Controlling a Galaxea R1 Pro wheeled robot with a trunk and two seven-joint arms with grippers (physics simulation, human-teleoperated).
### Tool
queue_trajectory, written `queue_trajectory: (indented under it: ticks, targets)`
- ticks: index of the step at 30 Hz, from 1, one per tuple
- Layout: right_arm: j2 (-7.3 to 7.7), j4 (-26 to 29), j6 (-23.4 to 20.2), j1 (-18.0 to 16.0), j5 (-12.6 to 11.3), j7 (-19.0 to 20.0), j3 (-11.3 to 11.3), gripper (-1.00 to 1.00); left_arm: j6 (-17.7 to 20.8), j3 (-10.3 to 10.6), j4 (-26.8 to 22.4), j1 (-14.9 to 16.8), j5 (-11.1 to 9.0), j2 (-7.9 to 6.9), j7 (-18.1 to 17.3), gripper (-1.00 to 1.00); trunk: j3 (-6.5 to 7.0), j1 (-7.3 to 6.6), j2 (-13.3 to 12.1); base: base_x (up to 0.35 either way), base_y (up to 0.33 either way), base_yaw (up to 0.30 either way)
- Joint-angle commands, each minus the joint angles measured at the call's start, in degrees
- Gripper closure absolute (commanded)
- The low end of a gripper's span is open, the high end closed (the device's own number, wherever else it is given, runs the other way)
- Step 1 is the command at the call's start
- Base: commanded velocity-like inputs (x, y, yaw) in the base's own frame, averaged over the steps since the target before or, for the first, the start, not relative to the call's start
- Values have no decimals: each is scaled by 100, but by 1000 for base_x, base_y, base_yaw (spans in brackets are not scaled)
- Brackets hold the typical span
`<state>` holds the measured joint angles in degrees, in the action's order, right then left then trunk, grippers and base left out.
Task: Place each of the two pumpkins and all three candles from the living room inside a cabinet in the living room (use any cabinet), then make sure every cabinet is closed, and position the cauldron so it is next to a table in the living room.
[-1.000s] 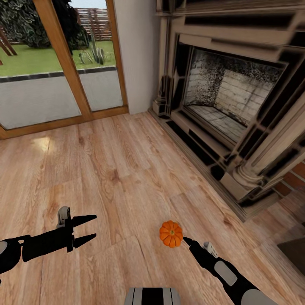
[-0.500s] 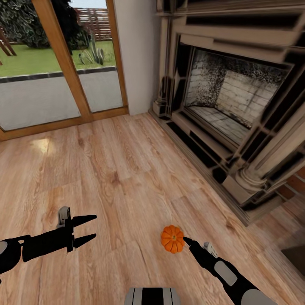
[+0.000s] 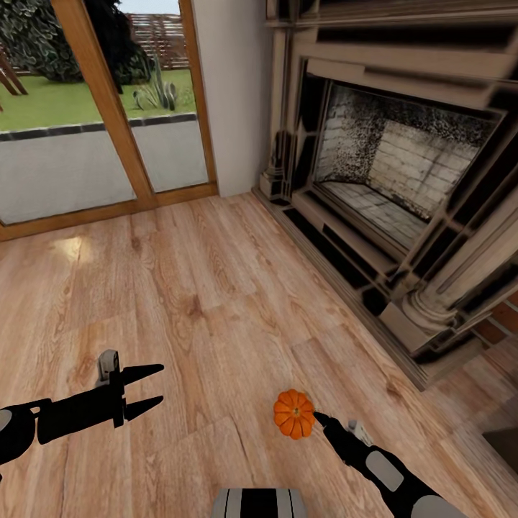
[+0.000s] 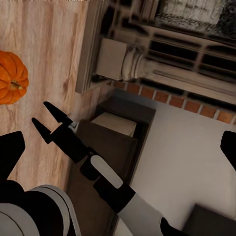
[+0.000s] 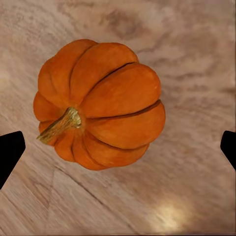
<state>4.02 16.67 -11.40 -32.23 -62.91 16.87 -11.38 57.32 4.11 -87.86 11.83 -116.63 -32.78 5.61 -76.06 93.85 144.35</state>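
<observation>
Head view showed the right gripper [image 3: 317, 415] low over the wooden floor [image 3: 216, 288], its tips right at the near side of a pumpkin [image 3: 293, 414] that sat on the boards just ahead of it. From the right wrist view, the pumpkin [image 5: 101, 103] lay square between the two black fingertips [image 5: 10, 152], which stood at opposite edges of the picture, so the pincer was spread wide with nothing in it and clear room on each side of the fruit. The stem pointed off to one side, but the pumpkin sat upright.

The left gripper [image 3: 147, 390] hung well off to the pumpkin's other side, also spread and holding nothing; its own camera caught the pumpkin [image 4: 12, 77] beyond the right gripper's tips [image 4: 46, 118]. A stone fireplace [image 3: 403, 180] stood farther ahead of the right pincer, with a glass door [image 3: 86, 108] off beyond the left one.

The step in hand looked like the pick-up of one pumpkin. The next move would call for pushing the right pincer forward until the fingers flanked the widest ribs, then closing gently, since a round, ribbed skin could roll or squirt out.
</observation>
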Motion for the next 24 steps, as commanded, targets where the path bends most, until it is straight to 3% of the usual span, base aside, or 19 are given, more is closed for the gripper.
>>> queue_trajectory:
  ticks: [1, 10, 24]
  targets:
    - [3, -29, -13, -3, -38, 10, -25, -100, 7, 2, -3, 3, -61, -2, 59, -100, -4, -1, 2, 0, 0, 0]
    - [-5, -73, -8, -3, -26, 14, -80, -100, 7, 17, -3, 3, -61, -1, 57, -100, -4, -1, 2, 0, 0, 0]
    - [-7, -50, 53, -3, -5, 70, -84, -100, 7, 20, -3, 3, -61, 0, 56, -100, -314, 35, 20, 0, 0, 0]
